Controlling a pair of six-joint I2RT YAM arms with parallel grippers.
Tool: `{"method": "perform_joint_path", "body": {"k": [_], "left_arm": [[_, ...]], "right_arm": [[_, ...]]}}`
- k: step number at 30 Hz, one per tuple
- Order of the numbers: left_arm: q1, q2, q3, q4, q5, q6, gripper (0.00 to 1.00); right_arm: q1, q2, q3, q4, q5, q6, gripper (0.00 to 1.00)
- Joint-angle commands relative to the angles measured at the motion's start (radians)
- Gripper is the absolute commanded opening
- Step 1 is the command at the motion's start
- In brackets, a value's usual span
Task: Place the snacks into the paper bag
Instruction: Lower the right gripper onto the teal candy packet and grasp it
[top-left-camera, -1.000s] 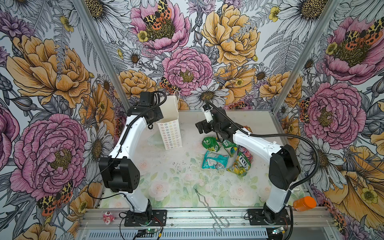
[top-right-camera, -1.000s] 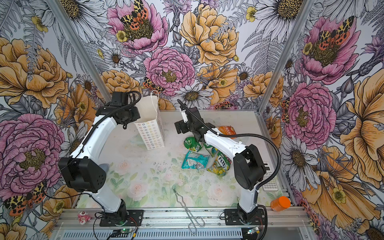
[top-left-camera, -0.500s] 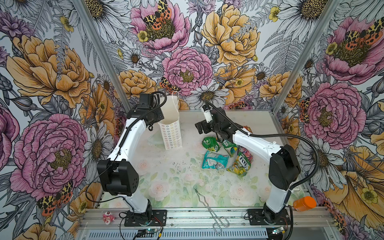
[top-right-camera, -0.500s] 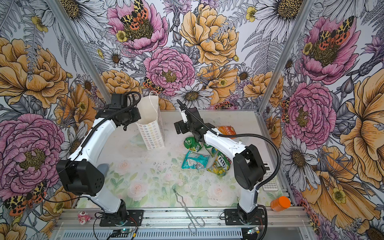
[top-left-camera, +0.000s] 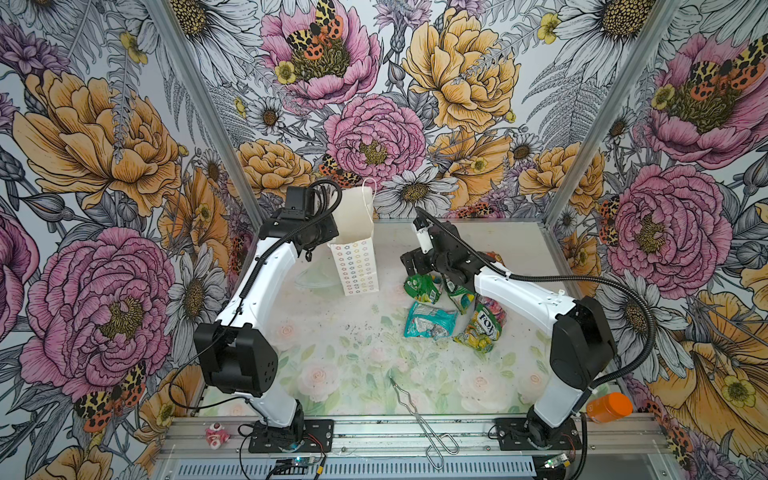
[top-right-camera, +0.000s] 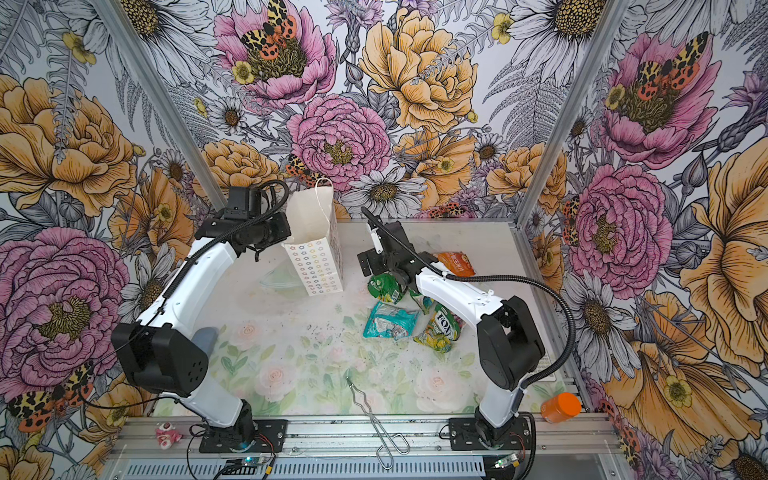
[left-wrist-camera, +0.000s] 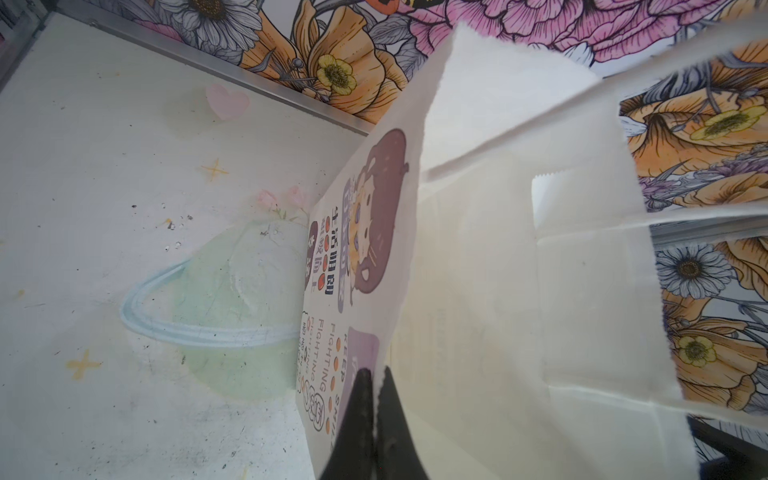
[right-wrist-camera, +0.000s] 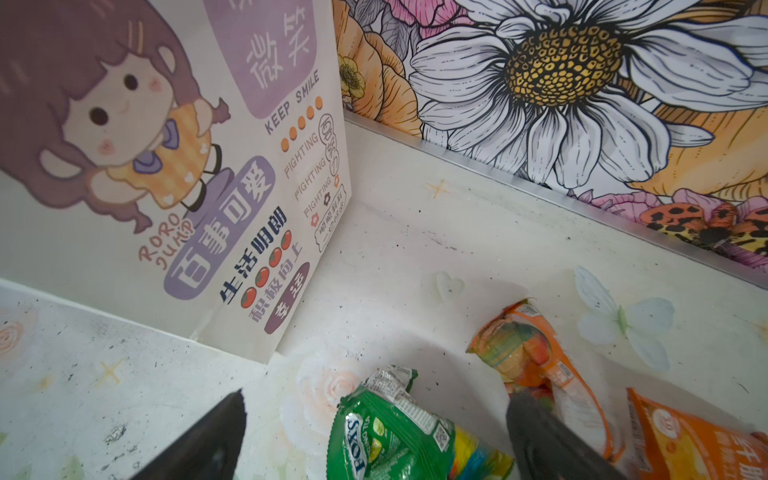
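Right end effector (right-wrist-camera: 376, 401) apart, straddling green Fox's packet (right-wrist-camera: 390, 432); left end effector (left-wrist-camera: 374, 386) clamped on paper bag (left-wrist-camera: 478, 291) rim; bare tabletop (right-wrist-camera: 395, 249) between.

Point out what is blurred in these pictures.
Left wrist view: the bag's handle, close to the lens, is blurred; its print reads clearly. Right wrist view: the right tool looks soft, the green packet sharp. Both top views: sharp, evenly lit.

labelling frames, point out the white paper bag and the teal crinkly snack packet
white paper bag (top-left-camera: 358, 270): in a top view, flower-printed side
teal crinkly snack packet (top-left-camera: 430, 325): in a top view, its middle
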Motion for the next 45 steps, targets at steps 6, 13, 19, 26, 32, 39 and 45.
{"method": "perform_joint_path", "body": {"k": [6,13,19,26,32,39,45], "left_arm": [[-0.029,-0.023,0.009,0.035,0.039,-0.018,0.0],[-0.056,-0.01,0.02,0.035,0.046,-0.022,0.0],[-0.068,-0.004,0.02,0.035,0.048,-0.028,0.0],[-0.078,-0.018,0.008,0.035,0.046,-0.033,0.0],[-0.078,-0.027,-0.009,0.035,0.04,-0.039,0.0],[-0.077,-0.026,-0.017,0.039,0.044,-0.05,0.0],[-0.077,-0.026,-0.022,0.045,0.049,-0.051,0.0]], "right_arm": [[-0.004,-0.121,-0.095,-0.183,-0.099,-0.214,1.0],[-0.001,-0.158,-0.137,-0.376,-0.181,-0.377,1.0],[0.001,-0.101,-0.128,-0.473,-0.164,-0.399,0.99],[0.024,-0.021,-0.111,-0.509,-0.196,-0.406,0.98],[0.042,0.021,-0.111,-0.516,-0.177,-0.408,0.98],[0.059,0.075,-0.115,-0.528,-0.176,-0.409,0.99],[0.073,0.148,-0.104,-0.53,-0.15,-0.409,0.99]]}}
